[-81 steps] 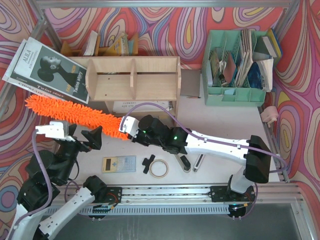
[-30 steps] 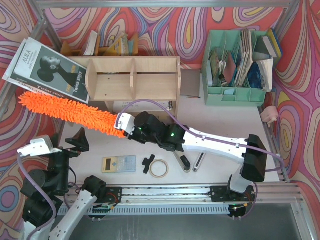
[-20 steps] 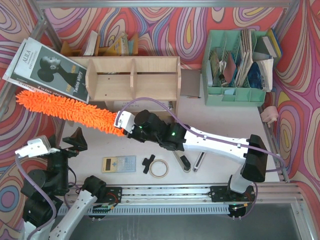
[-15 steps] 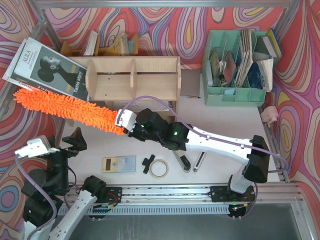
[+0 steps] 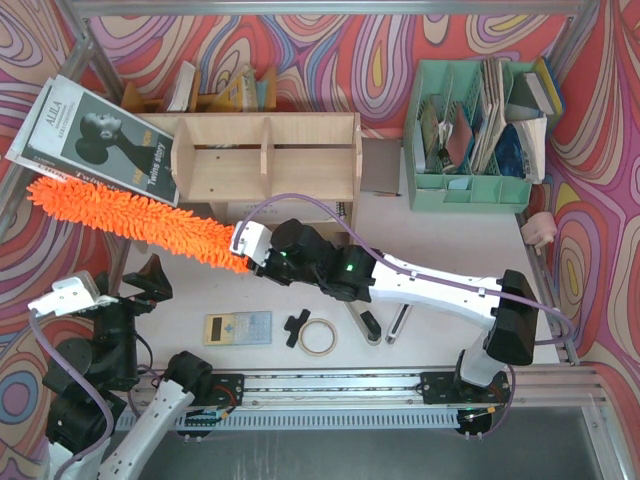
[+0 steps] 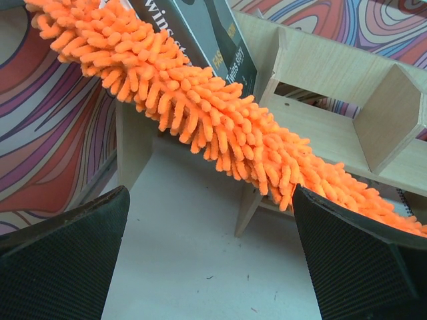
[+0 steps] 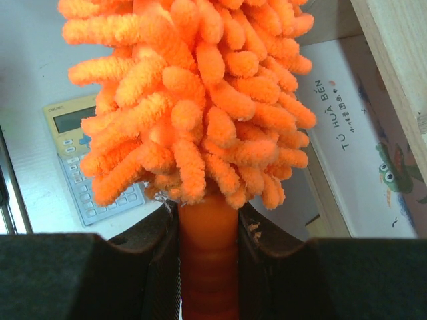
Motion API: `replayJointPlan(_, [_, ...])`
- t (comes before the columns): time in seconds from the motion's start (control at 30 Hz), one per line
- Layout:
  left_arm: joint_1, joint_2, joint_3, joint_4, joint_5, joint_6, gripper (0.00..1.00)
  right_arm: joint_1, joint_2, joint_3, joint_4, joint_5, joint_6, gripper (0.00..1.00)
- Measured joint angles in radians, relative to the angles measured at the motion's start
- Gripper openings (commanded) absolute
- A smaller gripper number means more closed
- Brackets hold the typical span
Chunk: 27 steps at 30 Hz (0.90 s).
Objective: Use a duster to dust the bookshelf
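Orange chenille covers the one duster [image 5: 130, 215]. It runs on a diagonal from the centre-left of the worktop [image 5: 440, 250] up and out past the worktop's left edge.

**Count**
- One duster, one bookshelf [image 5: 265, 160], two grippers.
- One calculator [image 5: 237, 327], one tape roll [image 5: 318, 338], one magazine [image 5: 95, 135], one green file organizer [image 5: 470, 190].

**Grippers**
- The right gripper [image 7: 208, 240] is clamped on the duster's smooth orange handle, one finger on each side, just below the first tufts.
- The left gripper [image 6: 210, 193] has its jaws wide apart and holds nothing. It sits near the worktop's left edge, on the near side of the duster and apart from it.

**Position of the task items**
- The bookshelf, in light plywood with upright dividers, stands at the rear centre-left.
- The duster's head crosses in front of the bookshelf's left leg and front-left corner. Whether it touches the wood cannot be determined.

**Surroundings and obstructions**
- The magazine leans against the bookshelf's left end, directly behind the duster's outer half.
- A picture book [image 7: 353, 133] lies beneath the bookshelf.
- More books [image 5: 225, 90] stand behind the bookshelf.
- The calculator and tape roll lie on the near side of the right arm.

**Containers**
- The file organizer, at the rear right, holds upright books and papers in its slots.
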Motion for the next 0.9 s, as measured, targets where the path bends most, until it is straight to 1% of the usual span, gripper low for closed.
replayJointPlan(0.3, [0.0,0.0,0.0,0.0,-0.006,-0.003,0.99,-0.001,-0.002,0.05,0.0,-0.023,-0.014,0.0])
replayJointPlan(0.57, [0.0,0.0,0.0,0.0,-0.007,-0.003,0.98,-0.001,-0.055,0.054,0.004,-0.047,-0.019,0.0])
replayJointPlan(0.7, [0.0,0.0,0.0,0.0,-0.01,-0.003,0.98,-0.001,-0.066,0.023,0.019,-0.047,-0.019,0.0])
replayJointPlan(0.9, [0.0,0.0,0.0,0.0,-0.011,-0.003,0.98,-0.002,-0.07,-0.071,0.019,-0.04,-0.02,0.0])
